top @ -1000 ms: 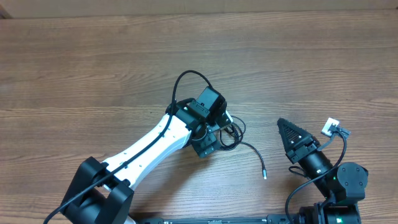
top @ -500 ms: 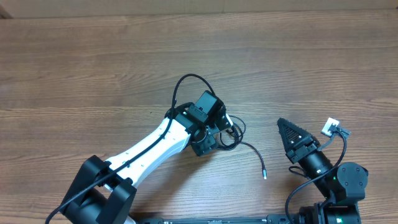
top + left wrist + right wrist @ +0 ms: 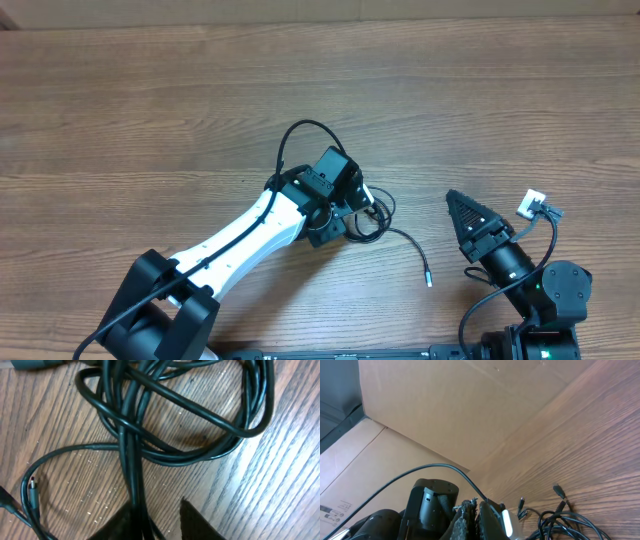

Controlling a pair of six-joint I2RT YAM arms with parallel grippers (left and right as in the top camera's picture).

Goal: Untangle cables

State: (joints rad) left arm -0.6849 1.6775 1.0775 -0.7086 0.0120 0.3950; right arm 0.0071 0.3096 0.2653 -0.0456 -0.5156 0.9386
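The cables [image 3: 374, 218] lie as a tangle of thin black loops at mid-table, with one free end and its plug [image 3: 427, 281] trailing toward the front right. My left gripper [image 3: 347, 214] is down on the tangle's left side. In the left wrist view the cables [image 3: 170, 395] fill the frame, and two strands run between my left gripper's [image 3: 156, 511] fingertips. The strands lie against the left finger, and a gap shows before the right finger. A small plug [image 3: 32, 485] lies to the left. My right gripper [image 3: 464, 212] rests shut and empty to the right of the cables [image 3: 565, 522].
Bare wooden tabletop [image 3: 150, 110] surrounds the tangle. A cardboard wall [image 3: 445, 410] stands along the table's far edge. A small white connector [image 3: 530, 205] hangs on the right arm's own wire. The left arm's white link [image 3: 240, 240] slants from the front left to the tangle.
The left jaws have narrowed from wide open around the strands. The free cable end has shifted slightly to the right. The right arm has not moved.
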